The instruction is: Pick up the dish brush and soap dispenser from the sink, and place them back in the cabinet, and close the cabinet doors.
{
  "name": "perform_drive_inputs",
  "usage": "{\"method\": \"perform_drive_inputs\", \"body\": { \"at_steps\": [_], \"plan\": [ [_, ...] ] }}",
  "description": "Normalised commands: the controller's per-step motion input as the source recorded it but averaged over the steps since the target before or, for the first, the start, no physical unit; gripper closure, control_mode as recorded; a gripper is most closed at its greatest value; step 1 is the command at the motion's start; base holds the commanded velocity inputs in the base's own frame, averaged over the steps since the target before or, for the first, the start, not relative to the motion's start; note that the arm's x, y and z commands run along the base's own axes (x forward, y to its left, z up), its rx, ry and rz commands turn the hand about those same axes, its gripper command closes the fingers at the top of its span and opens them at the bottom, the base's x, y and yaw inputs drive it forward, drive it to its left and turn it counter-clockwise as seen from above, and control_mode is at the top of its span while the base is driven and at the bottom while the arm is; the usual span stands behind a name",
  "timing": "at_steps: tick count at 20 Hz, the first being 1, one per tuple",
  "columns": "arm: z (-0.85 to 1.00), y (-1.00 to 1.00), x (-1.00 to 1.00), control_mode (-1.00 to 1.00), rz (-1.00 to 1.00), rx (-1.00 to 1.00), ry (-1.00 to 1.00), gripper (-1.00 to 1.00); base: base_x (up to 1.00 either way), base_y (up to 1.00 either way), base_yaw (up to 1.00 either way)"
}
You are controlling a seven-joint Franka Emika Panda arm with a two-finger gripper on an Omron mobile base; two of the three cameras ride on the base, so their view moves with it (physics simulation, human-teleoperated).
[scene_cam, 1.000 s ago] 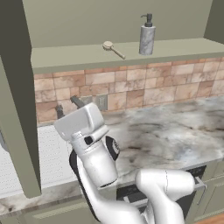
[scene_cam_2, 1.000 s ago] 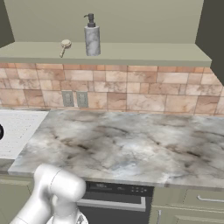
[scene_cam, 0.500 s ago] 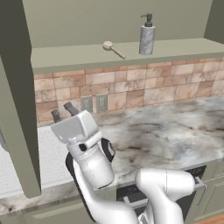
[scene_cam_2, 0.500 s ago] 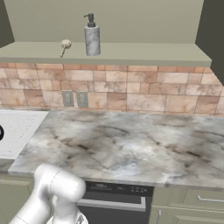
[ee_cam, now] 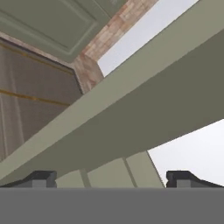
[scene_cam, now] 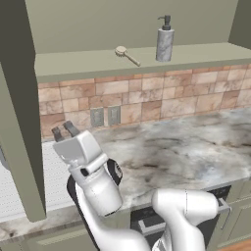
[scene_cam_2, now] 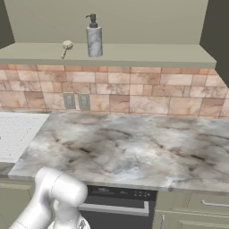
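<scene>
Gripper (scene_cam: 65,131) is spread wide, holding nothing, low beside left cabinet door (scene_cam: 19,112). Dish brush (scene_cam: 126,54) & soap dispenser (scene_cam: 164,40) sit on cabinet shelf (scene_cam: 88,61), near front edge. Likely step: closing doors; arm should push door's outer face w/ steady sweep, not snag its edge.

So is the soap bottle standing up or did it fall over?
Standing up. The soap dispenser sits upright on the cabinet shelf, pump on top, beside the dish brush.
</scene>
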Motion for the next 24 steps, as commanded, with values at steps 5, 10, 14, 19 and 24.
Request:
{"method": "perform_drive_inputs", "body": {
  "at_steps": [5, 10, 14, 19, 24],
  "plan": [
    [-0.17, 0.11, 0.0, -1.0, -0.02, -0.05, -0.1, -1.0, 0.0, 0.0, 0.0],
    [-0.17, 0.09, 0.0, -1.0, -0.02, -0.06, -0.1, -1.0, 0.0, 0.0, 0.0],
    [-0.16, 0.02, 0.0, -1.0, -0.02, -0.04, -0.1, -1.0, 0.0, 0.0, 0.0],
    [-0.17, 0.01, 0.0, -1.0, -0.02, -0.04, -0.09, -1.0, 0.0, 0.0, 0.0],
    [-0.18, 0.04, 0.0, -1.0, -0.01, -0.04, -0.07, -1.0, 0.0, 0.0, 0.0]
  ]
}}
